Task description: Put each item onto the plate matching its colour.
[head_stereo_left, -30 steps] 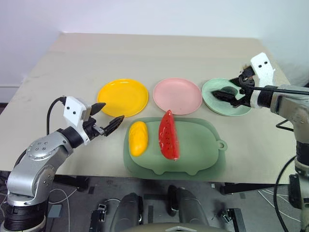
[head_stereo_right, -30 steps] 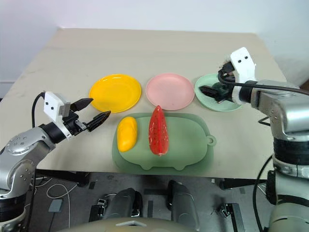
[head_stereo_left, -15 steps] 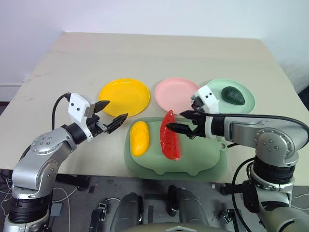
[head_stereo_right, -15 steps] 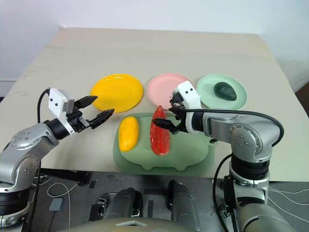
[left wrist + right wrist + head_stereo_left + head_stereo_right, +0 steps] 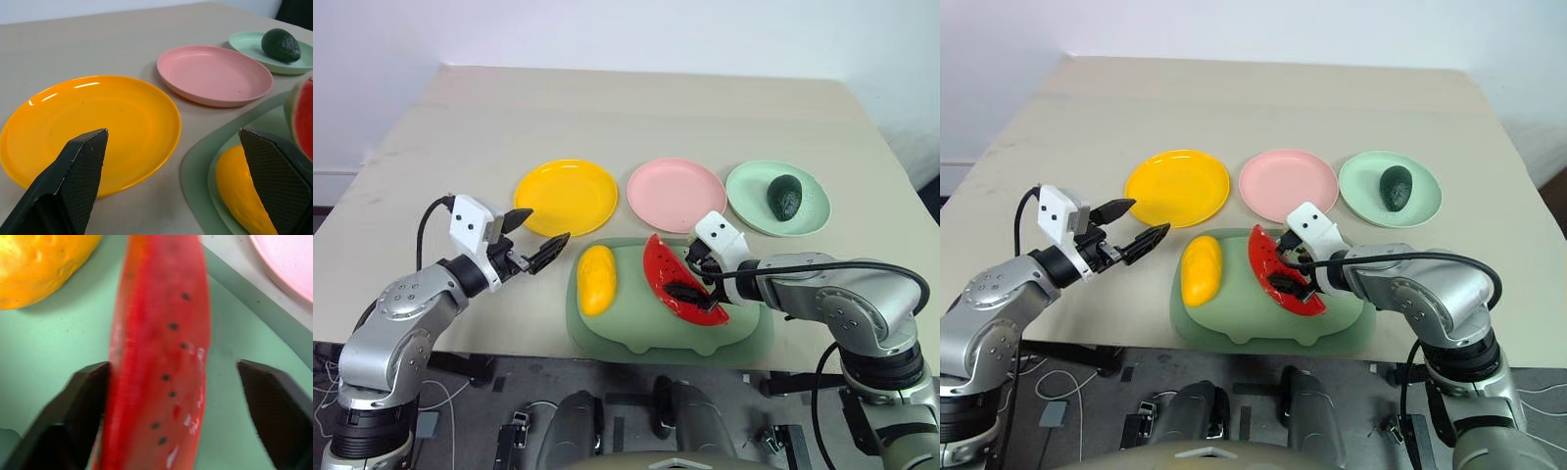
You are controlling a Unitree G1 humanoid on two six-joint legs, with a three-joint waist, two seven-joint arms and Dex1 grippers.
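The watermelon wedge (image 5: 679,288) lies tilted on the green mat (image 5: 636,328), and the right gripper (image 5: 697,286) sits down over it with its fingers apart, one on each side. The right wrist view shows what the head views blur: one finger (image 5: 78,404) touches the wedge's flank, while the other (image 5: 276,404) stands off it with mat between, so the jaws are not closed on the fruit. From the head views, the gripper hides part of the wedge's seeded face.

The yellow mango (image 5: 595,280) lies on the mat beyond the wedge from this gripper, toward the left arm. The pink plate (image 5: 675,194) is just past the mat's far edge, cut off at the corner of the right wrist view.

The left gripper (image 5: 534,238) hovers wide open off the mat's side, holding nothing. Between its fingers, its wrist view takes in the yellow plate (image 5: 93,129) and, farther off, the avocado (image 5: 280,45) resting on the light green plate (image 5: 249,44).
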